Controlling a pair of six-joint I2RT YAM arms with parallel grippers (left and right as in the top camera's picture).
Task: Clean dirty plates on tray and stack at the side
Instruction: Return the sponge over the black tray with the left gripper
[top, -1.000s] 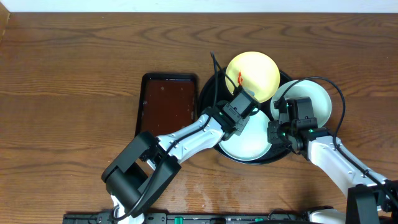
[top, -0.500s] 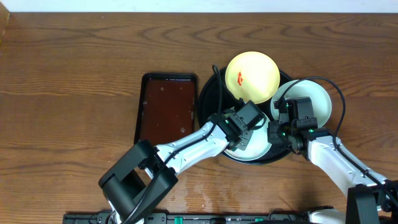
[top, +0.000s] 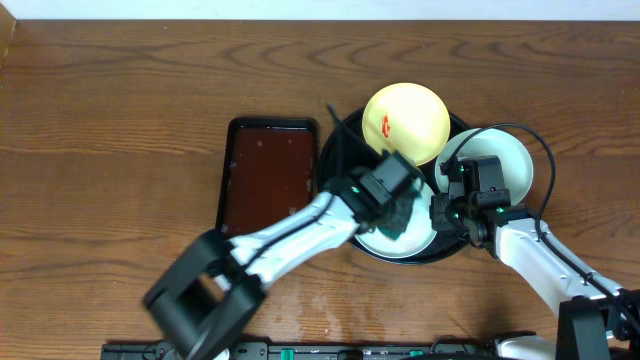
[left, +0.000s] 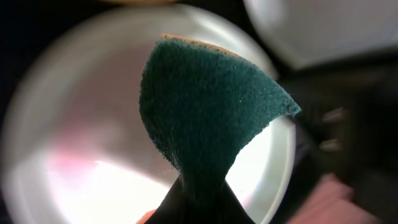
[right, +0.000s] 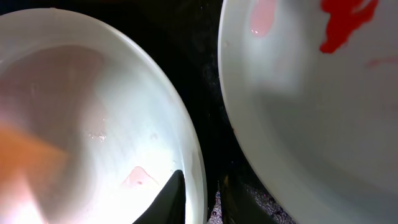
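Left claw (left: 194, 208) clenched on sponge (left: 205, 106) over front plate (left: 68, 155). Right claw (right: 202, 198) straddles that plate's rim; it is opening.

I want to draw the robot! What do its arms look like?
Both arms have white tube-shaped links joined by chunky black joints. The left arm and the right arm each show a small green light near the wrist. A thin black cable loops from the right one.
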